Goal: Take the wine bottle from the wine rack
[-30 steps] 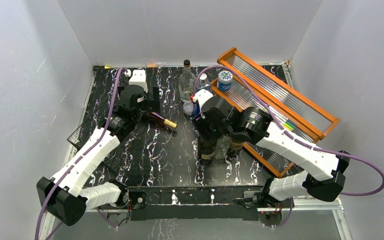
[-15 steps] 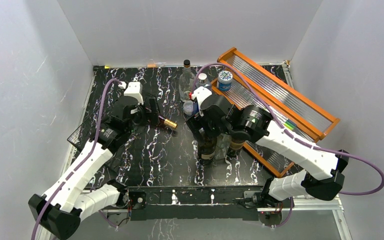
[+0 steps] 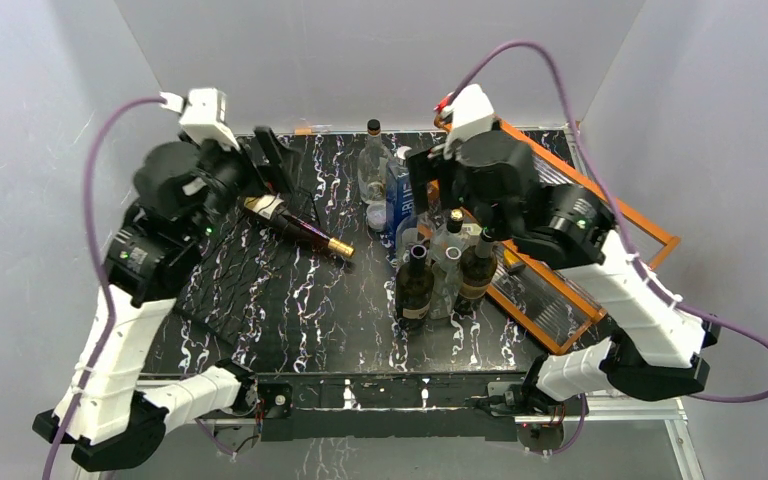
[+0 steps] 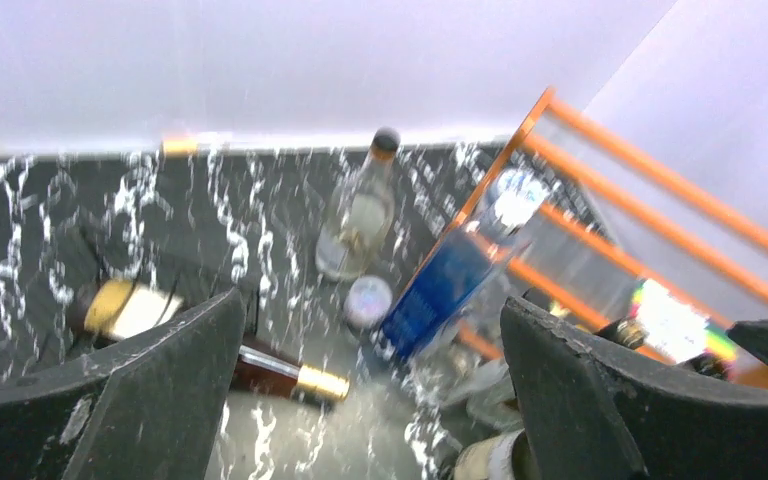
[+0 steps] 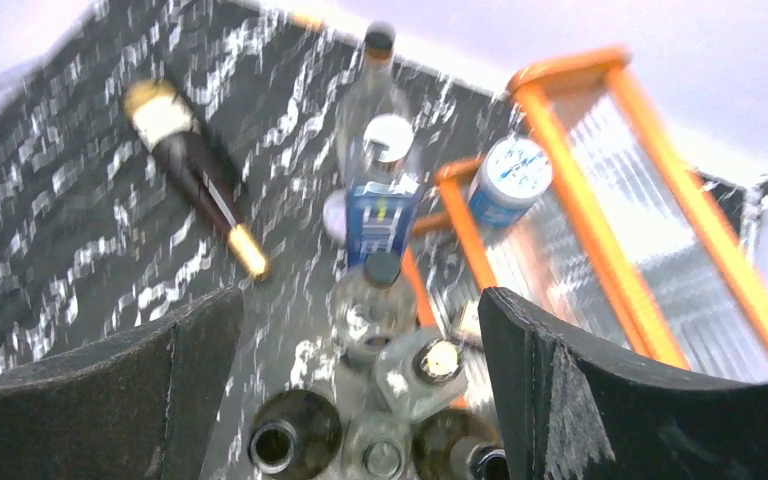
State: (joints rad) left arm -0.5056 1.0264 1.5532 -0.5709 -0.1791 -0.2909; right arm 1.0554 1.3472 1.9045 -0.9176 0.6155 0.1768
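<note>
The wine bottle (image 3: 295, 225) lies on its side on the black marbled table, its gold-foiled neck pointing right; it also shows as the wine bottle (image 4: 260, 365) and the wine bottle (image 5: 200, 180). Nothing holds it. My left gripper (image 3: 278, 170) hangs open high above its base end, and in the left wrist view that gripper (image 4: 375, 400) has nothing between its fingers. My right gripper (image 3: 430, 190) is raised and open over the standing bottles, seen empty in its own view (image 5: 360, 390). The left arm covers the table's left edge, so I cannot make out the wine rack.
A cluster of upright bottles stands mid-table: a dark one (image 3: 415, 290), another dark one (image 3: 477, 270) and a clear one (image 3: 447, 250). A blue-labelled bottle (image 3: 397, 200) and a clear bottle (image 3: 373, 160) stand behind. An orange tiered shelf (image 3: 600, 215) lies at the right, a blue-lidded jar (image 5: 505, 185) on it.
Both arms have lifted and pulled back. The right gripper has opened and risen off the upright bottles. The left gripper rose away from the lying wine bottle, which stayed put.
</note>
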